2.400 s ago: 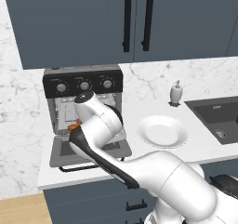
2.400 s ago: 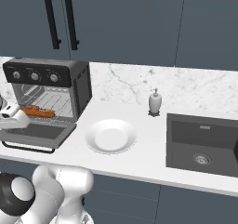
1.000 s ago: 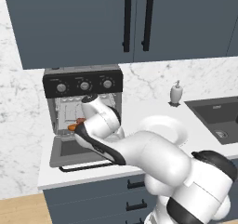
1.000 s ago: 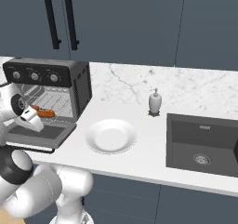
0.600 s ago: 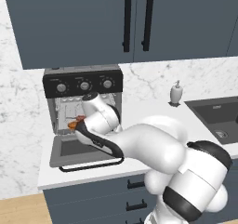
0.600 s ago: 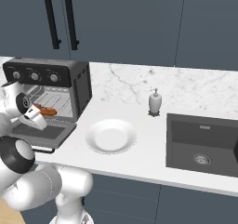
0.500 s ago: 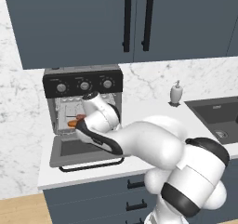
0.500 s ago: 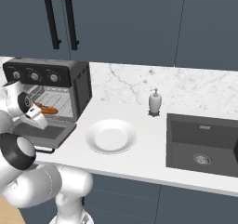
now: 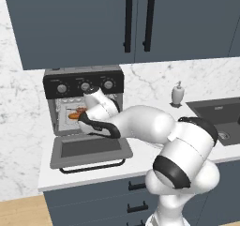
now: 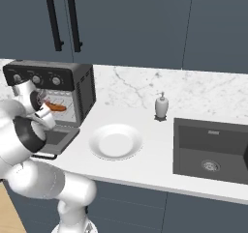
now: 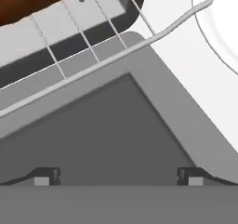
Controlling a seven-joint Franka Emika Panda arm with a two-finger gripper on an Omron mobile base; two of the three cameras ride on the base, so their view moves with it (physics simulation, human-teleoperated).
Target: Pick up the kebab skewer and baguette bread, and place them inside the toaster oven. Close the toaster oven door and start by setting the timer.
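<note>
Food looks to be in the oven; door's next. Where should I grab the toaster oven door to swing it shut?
Take the toaster oven door by its black bar handle along the front edge. The door lies dropped flat, hinged at the oven, so the bar is farthest from the hinge. Come from the front and below with the open gripper, then lift up and back.

No text, label, brand or number can be read anywhere.
</note>
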